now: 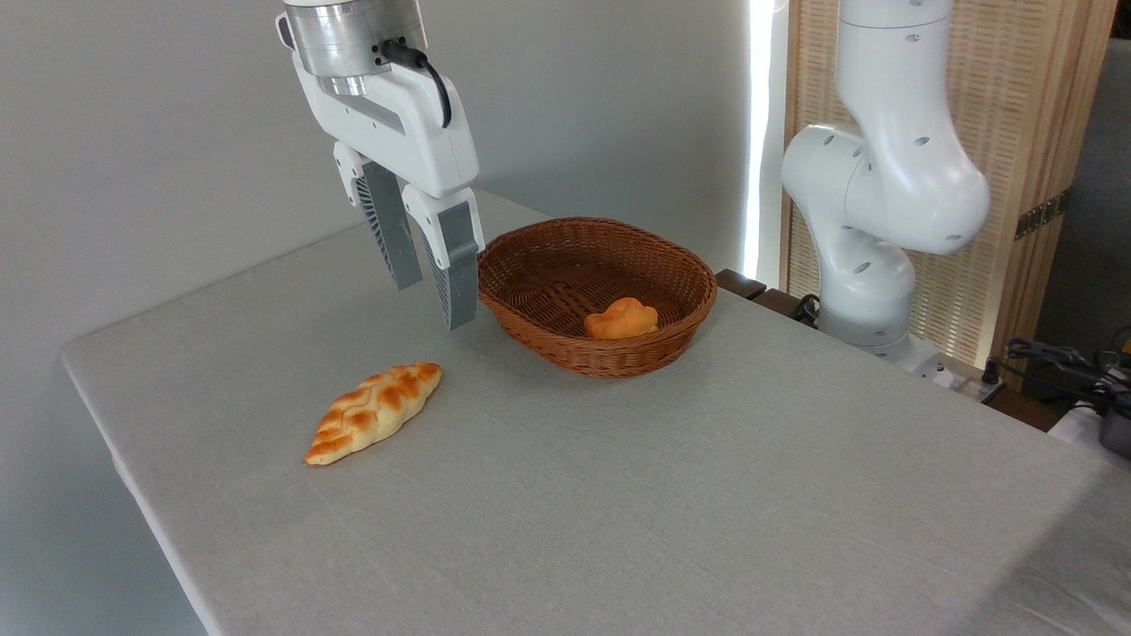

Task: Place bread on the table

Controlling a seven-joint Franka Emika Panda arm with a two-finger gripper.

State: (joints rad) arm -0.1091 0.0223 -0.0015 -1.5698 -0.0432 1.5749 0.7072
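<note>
Lying on the table, the bread; end effector above — fingers apart, empty; basket nearby.

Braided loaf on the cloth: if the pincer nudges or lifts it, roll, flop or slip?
The braided loaf lies flat on the table, long and flattish, so it will probably pivot or slide rather than roll. It holds its tapered shape unsupported, so likely stiff enough to lift by the middle. Its glossy crust may be slippery; the open pincer should close across the narrow width.
</note>
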